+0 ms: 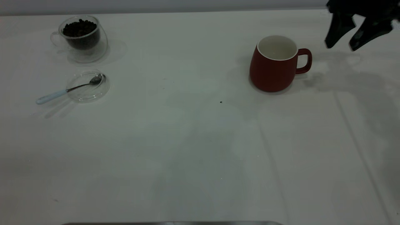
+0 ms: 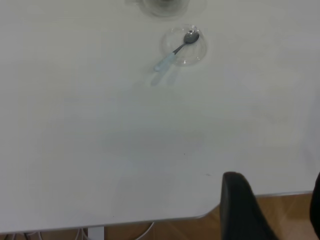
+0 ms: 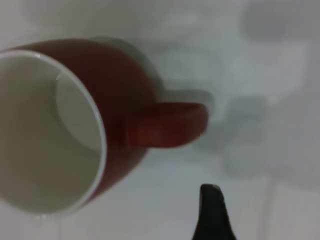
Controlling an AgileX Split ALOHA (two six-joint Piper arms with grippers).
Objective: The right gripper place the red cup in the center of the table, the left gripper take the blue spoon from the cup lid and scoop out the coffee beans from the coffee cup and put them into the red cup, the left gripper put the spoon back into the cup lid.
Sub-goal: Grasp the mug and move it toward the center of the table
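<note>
— Three vessels on the table (image 1: 187, 150), correct?
— Correct. Item one: red cup (image 1: 272, 67), upright, empty, white inside, on the right half, handle turned toward the right arm.
— Item two?
— Coffee cup (image 1: 82, 39), clear glass, far left corner, holding the coffee beans (image 1: 79, 28).
— Item three?
— Cup lid (image 1: 88, 86), clear disc, just in front of the coffee cup. Blue spoon (image 1: 67, 90) lies with its metal bowl in the lid, pale handle reaching out over the rim onto the table.
— Grippers?
— Right gripper (image 1: 341, 47): raised at the upper right, near the red cup's handle but apart from it, fingers spread, nothing between them. Left gripper (image 2: 272, 210): over the table's near edge, well apart from the lid, fingers spread, holding nothing.
— Sundries?
— One dark speck (image 1: 221, 102) mid-table.
</note>
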